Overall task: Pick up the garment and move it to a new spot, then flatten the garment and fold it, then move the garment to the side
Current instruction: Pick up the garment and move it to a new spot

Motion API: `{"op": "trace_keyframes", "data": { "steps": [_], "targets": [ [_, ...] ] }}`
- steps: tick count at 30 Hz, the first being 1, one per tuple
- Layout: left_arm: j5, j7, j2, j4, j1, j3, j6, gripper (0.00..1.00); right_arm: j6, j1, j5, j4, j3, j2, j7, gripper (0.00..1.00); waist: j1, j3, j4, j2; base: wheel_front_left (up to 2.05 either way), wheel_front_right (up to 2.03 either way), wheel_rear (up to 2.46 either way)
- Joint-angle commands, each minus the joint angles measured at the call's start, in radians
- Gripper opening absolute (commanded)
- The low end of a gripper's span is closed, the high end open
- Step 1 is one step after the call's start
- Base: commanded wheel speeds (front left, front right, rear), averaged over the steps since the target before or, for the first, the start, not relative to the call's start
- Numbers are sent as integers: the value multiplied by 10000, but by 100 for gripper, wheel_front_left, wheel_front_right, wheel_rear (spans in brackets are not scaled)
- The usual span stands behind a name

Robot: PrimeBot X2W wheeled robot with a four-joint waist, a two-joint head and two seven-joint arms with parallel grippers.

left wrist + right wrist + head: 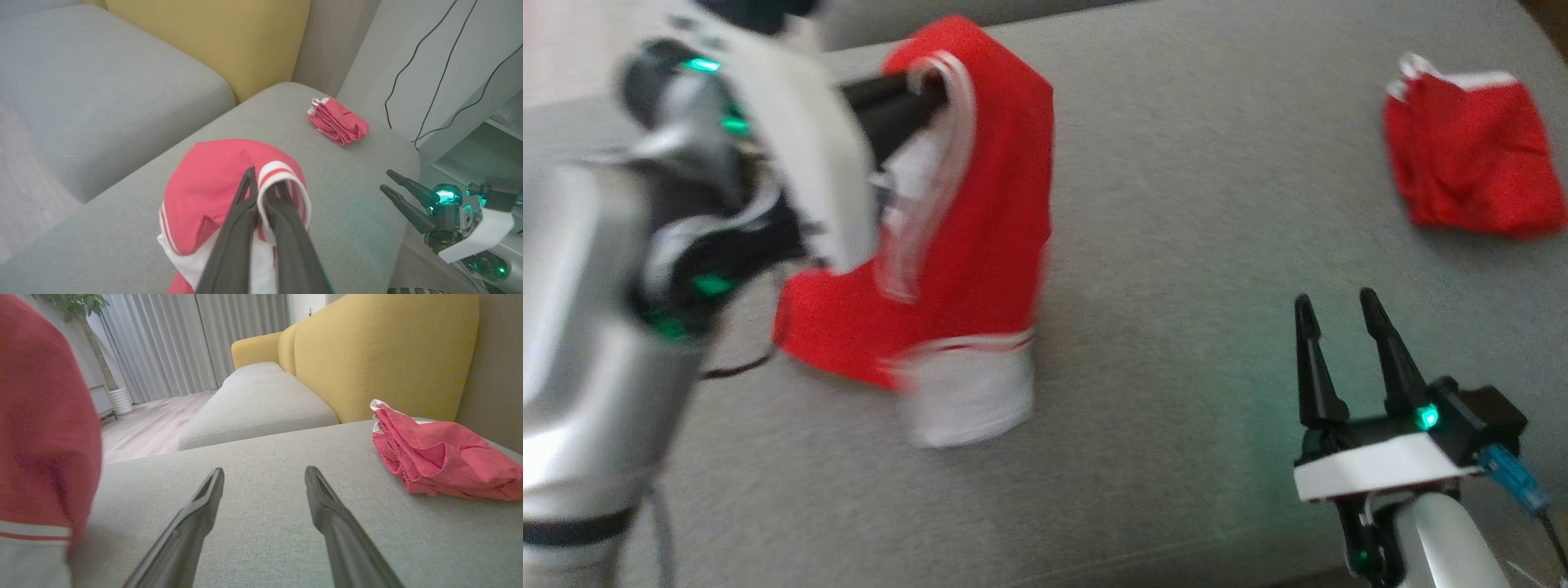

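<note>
The garment [988, 245], red with white trim and a white band at its lower edge, hangs lifted over the grey sofa cushion [1192, 269], its bottom near or on the fabric. My left gripper [931, 90] is shut on its striped upper hem. The left wrist view looks down my left gripper [263, 179], clamped on that hem with the garment [212, 183] draped below. My right gripper [1339, 306] stands open and empty at the lower right, apart from the garment. The right wrist view has my right gripper [264, 477] spread above the cushion and the garment [41, 416] at the left edge.
A second red garment [1470, 163], folded, lies at the cushion's far right [337, 120] [441, 461]. A yellow backrest [388, 355] stands behind it. Another grey seat [102, 81] adjoins on the left wrist view's left. Black cables [408, 69] hang on a pale wall.
</note>
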Motion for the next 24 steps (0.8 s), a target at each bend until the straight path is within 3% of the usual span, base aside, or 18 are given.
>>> {"op": "trace_keyframes", "data": {
  "steps": [1, 4, 6, 7, 8, 9, 14, 18, 24],
  "targets": [
    [267, -197, 86, 110, -797, 338, 15, 0, 75, -335, 113, -231, 300, -38, -106, 100, 0, 441, -702, 0, 0, 0, 0],
    [1220, -814, -271, 1656, -1270, -338, -268, 0, 75, -480, 361, -156, 409, -38, -106, 100, 0, 635, -1202, 0, 0, 0, 0],
    [2056, -1923, -570, 2733, -1624, -552, -305, 0, 75, -522, 516, -106, 484, -38, -106, 100, 0, 754, -1479, 0, 0, 0, 0],
    [2402, -2434, -705, 3278, -1747, -686, -339, 23, 75, -538, 576, -74, 526, -38, -106, 100, 0, 800, -1596, 0, 0, 0, 0],
    [2740, -2871, -772, 3791, -1866, -840, -383, 71, 75, -548, 622, -38, 567, -38, -106, 100, 0, 832, -1697, 0, 0, 0, 0],
    [3070, -3364, -820, 4246, -2002, -989, -447, 100, 75, -556, 662, -5, 600, -38, -106, 100, 0, 858, -1790, 0, 0, 0, 0],
    [3453, -5511, -1307, 5986, -2369, -872, -448, 100, 75, -521, 770, 76, 484, -38, -106, 100, 0, 820, -1942, 0, 0, 0, 0],
    [3471, -6141, -1360, 6435, -2375, -843, -509, 100, 75, -411, 697, 124, 340, -38, -106, 100, 0, 635, -1783, 0, 0, 0, 0],
    [3480, -6795, -1165, 6016, -1178, -880, -210, 100, 75, -81, 428, 150, 60, -38, -106, 100, 0, 5, -1136, 0, 0, 0, 0]
  ]
}}
